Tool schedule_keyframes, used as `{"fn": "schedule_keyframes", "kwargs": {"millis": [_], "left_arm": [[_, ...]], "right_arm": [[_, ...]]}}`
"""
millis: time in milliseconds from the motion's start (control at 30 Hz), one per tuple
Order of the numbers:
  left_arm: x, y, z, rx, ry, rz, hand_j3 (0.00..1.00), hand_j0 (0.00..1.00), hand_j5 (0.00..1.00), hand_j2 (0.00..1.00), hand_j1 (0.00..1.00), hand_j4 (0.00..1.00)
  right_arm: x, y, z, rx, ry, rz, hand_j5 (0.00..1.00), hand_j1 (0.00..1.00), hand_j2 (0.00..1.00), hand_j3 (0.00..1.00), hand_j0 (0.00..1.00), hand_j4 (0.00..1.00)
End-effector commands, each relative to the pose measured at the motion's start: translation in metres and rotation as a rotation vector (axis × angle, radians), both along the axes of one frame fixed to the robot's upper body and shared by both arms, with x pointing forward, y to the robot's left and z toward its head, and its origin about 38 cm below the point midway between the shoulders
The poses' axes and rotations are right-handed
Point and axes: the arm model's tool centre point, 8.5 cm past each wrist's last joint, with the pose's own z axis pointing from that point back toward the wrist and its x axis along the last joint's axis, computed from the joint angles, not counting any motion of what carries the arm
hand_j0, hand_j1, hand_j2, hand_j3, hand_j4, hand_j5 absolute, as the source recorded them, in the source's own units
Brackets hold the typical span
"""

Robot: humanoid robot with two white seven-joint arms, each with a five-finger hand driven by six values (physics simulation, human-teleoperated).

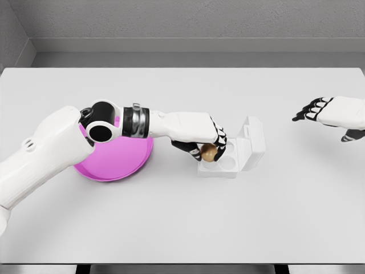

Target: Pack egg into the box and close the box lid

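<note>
- Egg (208, 152): one brown egg, gripped in the fingers of the left robot hand (201, 137), positioned over the near-left corner of the box (231, 155).
- Box: one white box, standing on the desk (182, 222). Its tray shows round cavities; at least two are visible and unfilled, and the left robot hand hides the rest, so the full count cannot be told.
- Lid (252, 137): one white lid, hinged at the right side of the box and raised at a tilt, leaving the box open.
- Left robot hand: reaches in from the left of the box, fingers curled down around the egg. The hand covers the left part of the box tray.
- Right robot hand (331, 112): well apart to the right of the box and held above the desk. Its fingers are spread and hold nothing.
- Plate (117, 162): one pink round plate, lying on the desk to the left of the box, partly hidden under the left arm. Plate and box do not touch.
- Desk: one white desk carries both the box and the plate.
</note>
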Motion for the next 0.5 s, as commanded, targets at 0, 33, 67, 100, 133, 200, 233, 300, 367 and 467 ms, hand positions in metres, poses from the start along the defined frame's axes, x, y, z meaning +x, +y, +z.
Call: {"fn": "schedule_keyframes", "kwargs": {"millis": [0,33,67,100,133,200,233,300,367,467], "left_arm": [[0.001,0.0,0.0,-0.003,0.006,0.004,0.36,0.36,0.36,0.36,0.36,0.36],[0.001,0.0,-0.001,-0.003,0.007,0.005,0.36,0.36,0.36,0.36,0.36,0.36],[0.001,0.001,-0.002,0.0,0.008,0.006,0.36,0.36,0.36,0.36,0.36,0.36],[0.0,0.001,-0.003,0.0,0.01,0.006,0.36,0.36,0.36,0.36,0.36,0.36],[0.0,0.001,-0.006,0.009,0.016,0.006,0.36,0.36,0.36,0.36,0.36,0.36],[0.002,0.002,-0.01,0.016,0.024,0.012,0.36,0.36,0.36,0.36,0.36,0.36],[0.003,0.001,-0.012,0.016,0.03,0.018,0.36,0.36,0.36,0.36,0.36,0.36],[0.003,-0.001,-0.012,0.015,0.032,0.015,0.37,0.37,0.37,0.37,0.37,0.37],[0.003,-0.003,-0.012,0.013,0.032,0.012,0.37,0.37,0.37,0.37,0.37,0.37],[0.002,-0.005,-0.012,0.012,0.033,0.008,0.37,0.37,0.37,0.37,0.37,0.37]], "right_arm": [[0.0,-0.001,0.0,0.001,0.001,-0.004,1.0,1.0,1.0,1.0,1.0,1.0],[0.0,0.0,0.0,0.002,0.002,-0.003,1.0,1.0,1.0,1.0,1.0,1.0],[-0.001,0.001,-0.005,-0.003,0.015,0.001,1.0,1.0,1.0,1.0,1.0,1.0],[-0.001,0.001,-0.006,-0.004,0.017,0.002,1.0,1.0,1.0,1.0,1.0,1.0],[-0.001,0.002,-0.006,-0.004,0.017,0.004,1.0,1.0,1.0,1.0,1.0,1.0],[-0.003,0.005,-0.014,-0.013,0.04,0.015,1.0,1.0,1.0,1.0,1.0,1.0],[-0.004,0.006,-0.015,-0.013,0.041,0.017,1.0,1.0,1.0,1.0,1.0,1.0],[-0.005,0.007,-0.019,-0.015,0.053,0.021,1.0,1.0,1.0,1.0,1.0,1.0],[-0.005,0.007,-0.022,-0.018,0.063,0.023,1.0,1.0,1.0,1.0,1.0,1.0],[-0.01,0.012,-0.037,-0.034,0.103,0.042,1.0,1.0,1.0,1.0,1.0,1.0]]}}
